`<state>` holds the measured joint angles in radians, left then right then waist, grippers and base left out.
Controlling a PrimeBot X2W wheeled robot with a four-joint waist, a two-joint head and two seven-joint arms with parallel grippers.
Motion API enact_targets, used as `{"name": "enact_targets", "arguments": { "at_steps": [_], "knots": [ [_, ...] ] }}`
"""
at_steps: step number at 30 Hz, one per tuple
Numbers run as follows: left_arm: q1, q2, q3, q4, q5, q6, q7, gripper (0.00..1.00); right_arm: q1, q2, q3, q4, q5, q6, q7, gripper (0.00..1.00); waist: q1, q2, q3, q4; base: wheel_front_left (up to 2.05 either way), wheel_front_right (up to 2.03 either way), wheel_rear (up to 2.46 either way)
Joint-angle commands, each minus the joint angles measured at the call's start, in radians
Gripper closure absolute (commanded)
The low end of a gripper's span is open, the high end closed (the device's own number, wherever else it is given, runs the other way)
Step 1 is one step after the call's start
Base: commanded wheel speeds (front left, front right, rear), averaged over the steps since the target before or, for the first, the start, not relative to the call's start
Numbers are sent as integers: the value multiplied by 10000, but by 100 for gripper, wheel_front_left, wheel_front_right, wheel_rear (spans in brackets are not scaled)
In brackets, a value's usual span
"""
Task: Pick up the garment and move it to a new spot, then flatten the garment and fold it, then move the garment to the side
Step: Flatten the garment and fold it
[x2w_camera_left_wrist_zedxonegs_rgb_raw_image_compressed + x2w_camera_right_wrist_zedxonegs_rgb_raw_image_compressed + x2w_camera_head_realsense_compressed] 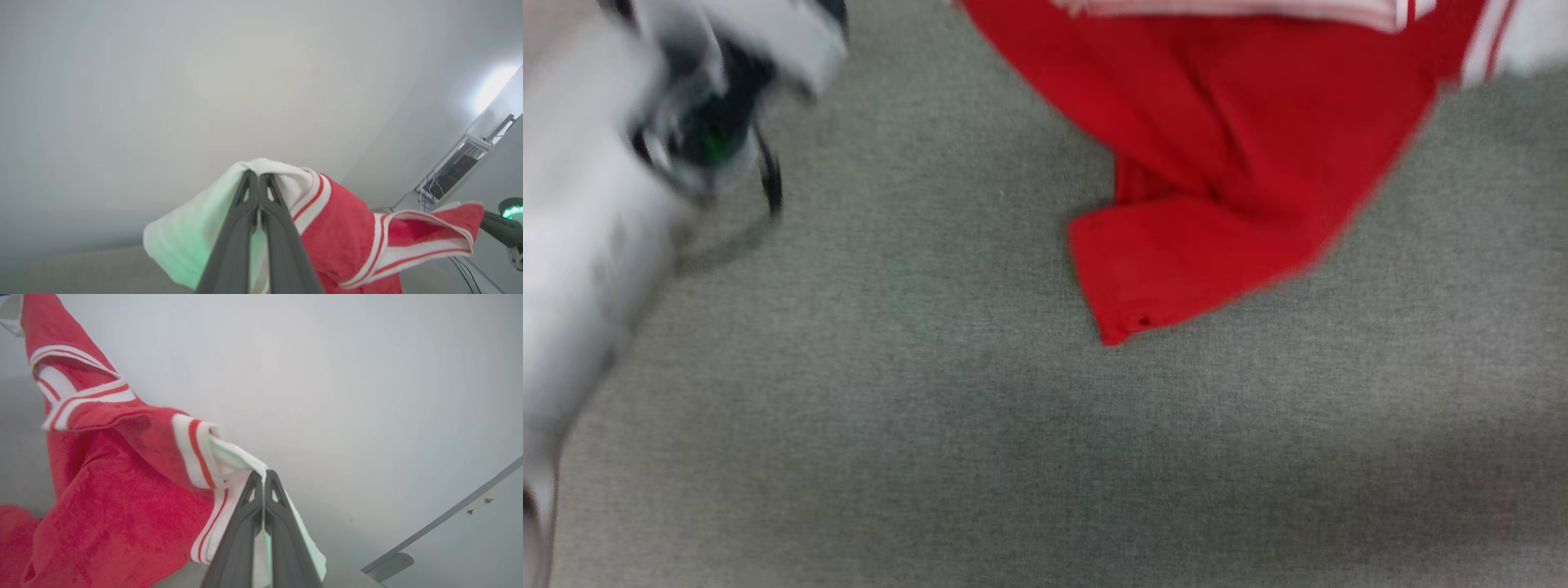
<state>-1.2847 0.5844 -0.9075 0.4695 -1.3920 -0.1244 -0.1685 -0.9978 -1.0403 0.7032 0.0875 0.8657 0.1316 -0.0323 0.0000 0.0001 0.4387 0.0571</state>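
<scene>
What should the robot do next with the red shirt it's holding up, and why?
Probably lift it a little higher before carrying it to its new spot. The left tool and the right tool are each shut on a white edge of the garment. It hangs between them, but its bottom corner seems to lie on the grey surface, so it might drag.

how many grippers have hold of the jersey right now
2. The left gripper is shut on white cloth of the jersey beside its striped trim. The right gripper is shut on white cloth by another striped edge. Neither grip is hidden.
</scene>
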Motion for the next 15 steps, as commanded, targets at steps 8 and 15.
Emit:
{"name": "enact_targets", "arguments": {
  "at_steps": [8, 15],
  "knots": [
    [-4303, -1460, 1684, 3397, 554, 69, -901, 100, -5112, 2495, 153, 3327, -1195, -18, -37, 100, 0, -1, 1026, -464, 0, 0, 0],
    [-5073, -1636, 3807, 3535, 1726, -47, -968, 100, -6706, 3337, 285, 5202, -1706, -20, -1437, 100, 0, -1, 379, -526, 0, 0, 0]
  ]
}}
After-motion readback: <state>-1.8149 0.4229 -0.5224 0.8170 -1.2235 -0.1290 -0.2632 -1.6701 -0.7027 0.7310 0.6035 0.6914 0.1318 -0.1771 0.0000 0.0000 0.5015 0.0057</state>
